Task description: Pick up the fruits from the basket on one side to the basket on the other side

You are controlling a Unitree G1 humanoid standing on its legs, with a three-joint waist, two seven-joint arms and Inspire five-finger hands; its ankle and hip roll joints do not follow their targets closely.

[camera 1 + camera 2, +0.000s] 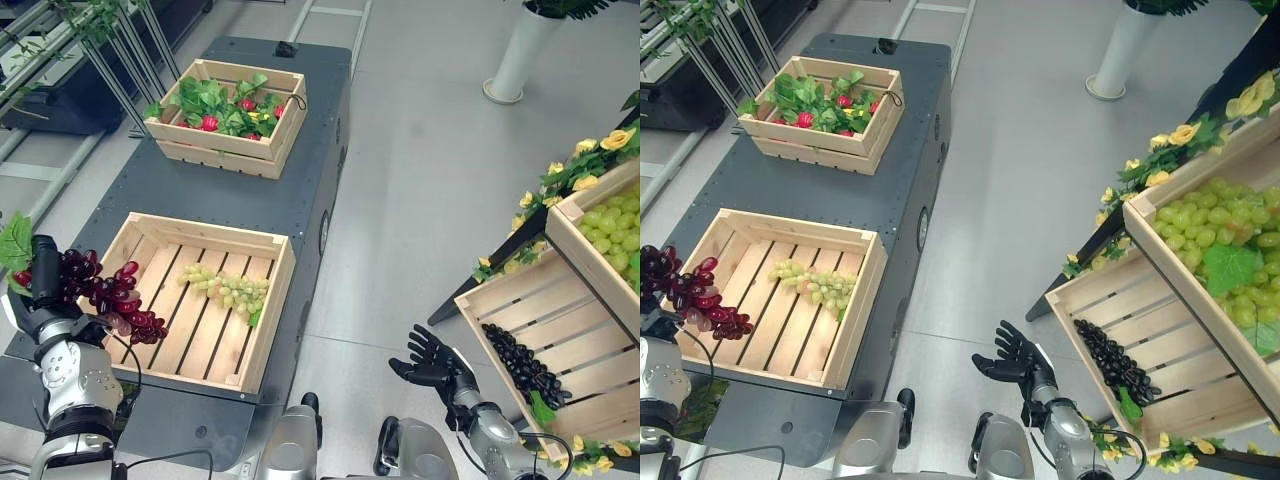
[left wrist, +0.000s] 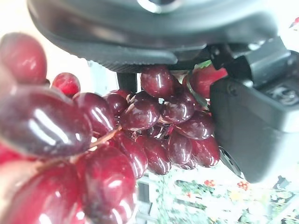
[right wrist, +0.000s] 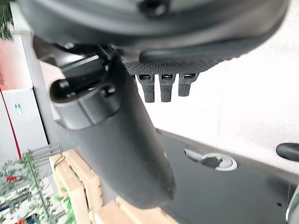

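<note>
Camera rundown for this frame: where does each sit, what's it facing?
Left eye view: head, looking down; left hand holds red grapes beside the near crate.
Right eye view: same scene, slightly offset; open right hand over the floor.
Left wrist view: against the red grapes, own hand around them.
Right wrist view: own thumb, fingers; crate beyond.
Both eyes share the green grapes.

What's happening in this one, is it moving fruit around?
Yes. The robot's left hand holds a bunch of red grapes at the left edge of the near crate, which already has green grapes lying in it. The right hand hangs open over the floor, beside the slanted crate with black grapes. The red bunch is not yet set down.
</note>
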